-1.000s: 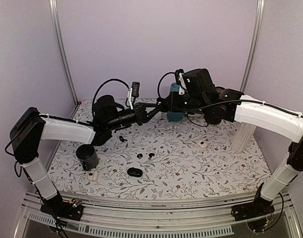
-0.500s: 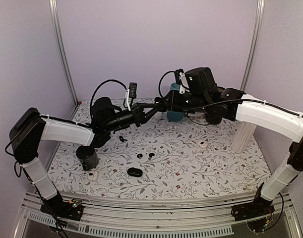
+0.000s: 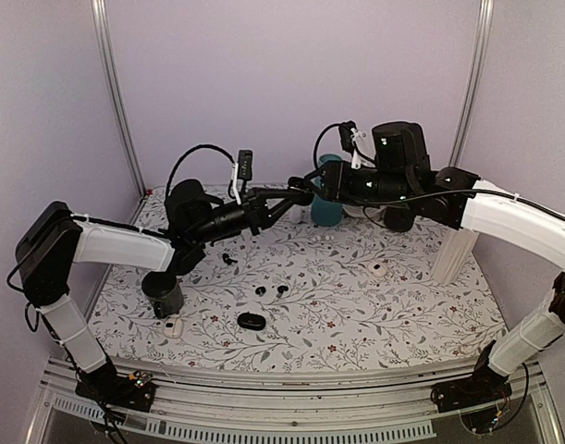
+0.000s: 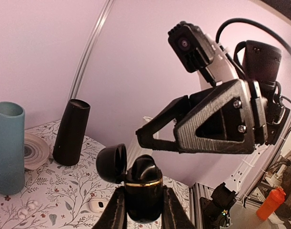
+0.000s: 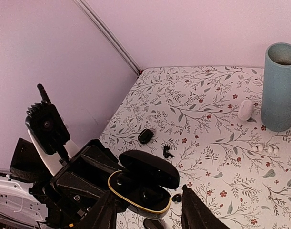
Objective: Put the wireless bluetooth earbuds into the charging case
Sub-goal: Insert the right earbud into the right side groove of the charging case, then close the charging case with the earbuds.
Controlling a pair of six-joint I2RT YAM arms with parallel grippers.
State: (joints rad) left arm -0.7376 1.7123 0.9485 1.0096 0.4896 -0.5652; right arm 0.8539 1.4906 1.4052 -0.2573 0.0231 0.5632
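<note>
Earbuds: two lie mid-table, well below both grippers.
Around them: black cup to the left, black pod in front, white pod to the right, teal cup behind.
Left gripper is clamped on the case, lid open, held aloft.
Right gripper has its jaws partly spread and holds nothing. It sits just above the case, apart from it.

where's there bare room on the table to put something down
Widest bare patch: near right, between the small white object, the white post and the near edge. Also mid-table behind the two loose black earbuds. Crowded near left: black tumbler, closed black case.
</note>
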